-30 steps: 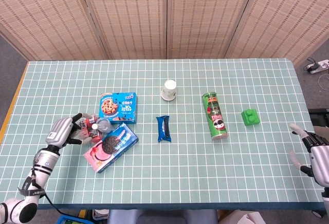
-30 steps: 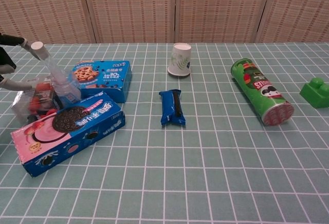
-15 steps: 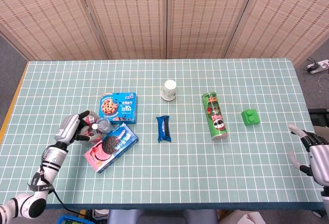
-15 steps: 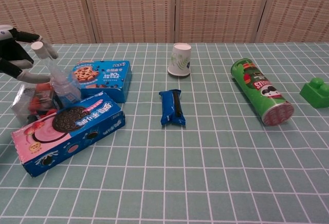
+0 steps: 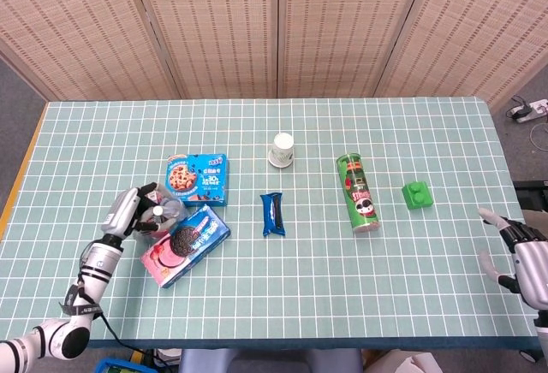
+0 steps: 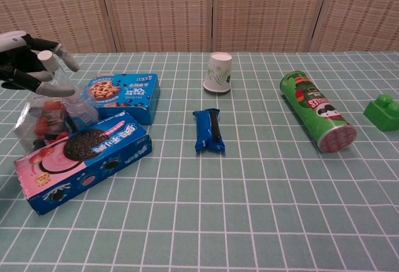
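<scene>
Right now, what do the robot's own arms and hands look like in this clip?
The left hand has a silver-white shell on its back and dark fingers tipped in pale grey. In the head view, the left arm is silver with black bands and a thin black cable alongside. The right hand is also silver, with dark joints and pale fingertips.

Left hand (image 5: 128,212): silver shell, black fingers with grey tips, black-banded wrist, black cable. Right hand (image 5: 524,253): same silver-and-black build.
</scene>
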